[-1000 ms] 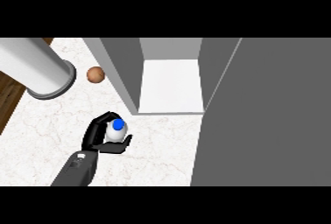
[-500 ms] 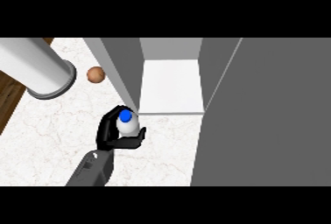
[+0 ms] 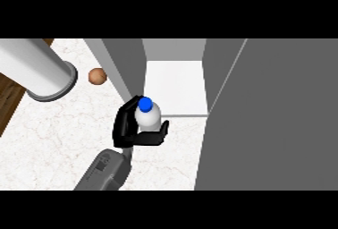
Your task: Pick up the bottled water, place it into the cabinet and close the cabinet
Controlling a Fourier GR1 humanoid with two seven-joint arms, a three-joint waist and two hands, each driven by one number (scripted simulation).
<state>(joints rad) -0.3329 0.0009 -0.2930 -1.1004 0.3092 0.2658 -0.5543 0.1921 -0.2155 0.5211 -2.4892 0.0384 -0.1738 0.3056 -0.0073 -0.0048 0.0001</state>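
Nearest, on a grey forearm from the lower edge: left robot hand, clamped round the bottled water, blue cap at the far end, above the white marbled desk. Bottle at the near edge of the open cabinet. Farther left, a brown round object beside a large grey cylinder.

Left hand curled round upright water bottle, blue cap up, above marble tabletop, at open cabinet front edge, brown ball beside cabinet wall
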